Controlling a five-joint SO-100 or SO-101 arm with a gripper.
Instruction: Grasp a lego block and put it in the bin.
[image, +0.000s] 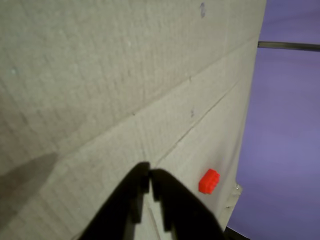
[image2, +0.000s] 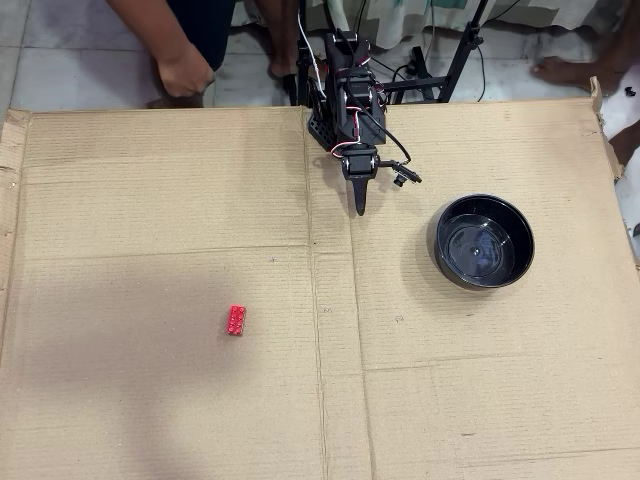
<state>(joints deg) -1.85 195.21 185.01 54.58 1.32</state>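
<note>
One studded red lego block (image2: 236, 320) on ribbed cardboard (image2: 150, 220) | glossy round black bin (image2: 481, 241) | pincer (image2: 360, 209) clenched, empty

— Item: my arm (image2: 345, 95). Pose?
— Folded near its base, the wrist pointing straight down the overhead view.
— Item: my gripper (image: 150, 179). State?
— Black jaws pressed together, tips meeting, nothing between them; empty in both views.
</note>
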